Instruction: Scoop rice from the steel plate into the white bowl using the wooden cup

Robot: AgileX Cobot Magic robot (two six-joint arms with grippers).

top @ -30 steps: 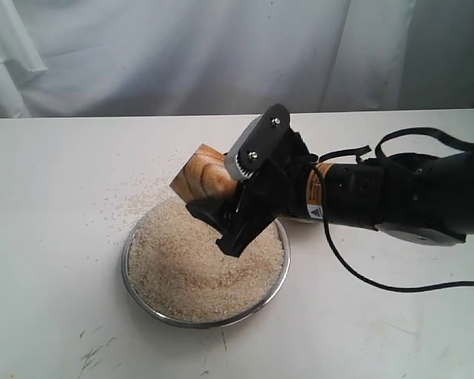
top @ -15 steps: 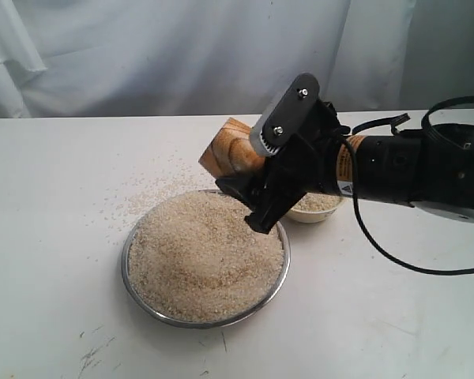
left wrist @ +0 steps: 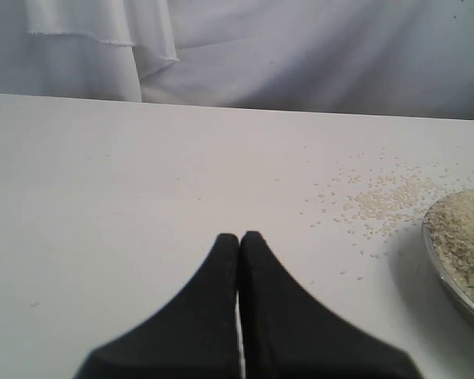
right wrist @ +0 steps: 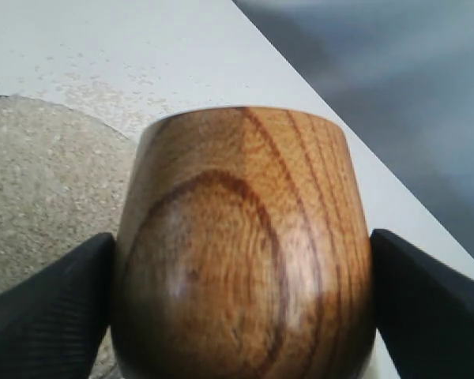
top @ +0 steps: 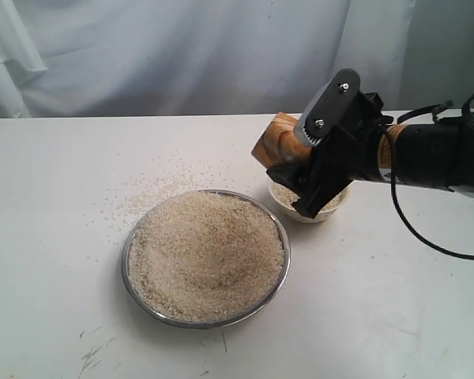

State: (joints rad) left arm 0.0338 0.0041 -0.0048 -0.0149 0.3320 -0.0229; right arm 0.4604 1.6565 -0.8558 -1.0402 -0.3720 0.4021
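White tabletop (top: pixel 55 174), pale cloth (top: pixel 182 55) behind. I see my right gripper (top: pixel 304 175) pinching the wooden cup (top: pixel 275 146), tilted over the white bowl (top: pixel 325 213) just beside the steel plate (top: pixel 205 322). Rice (top: pixel 205 253) heaps the plate, with loose grains (top: pixel 142 193) scattered near it. My left gripper (left wrist: pixel 238 241) is pressed together well away from the plate.

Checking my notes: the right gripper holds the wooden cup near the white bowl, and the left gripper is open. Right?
No: the left gripper is shut, jaws pressed together, as the left wrist view shows. The right gripper does hold the wooden cup near the white bowl.
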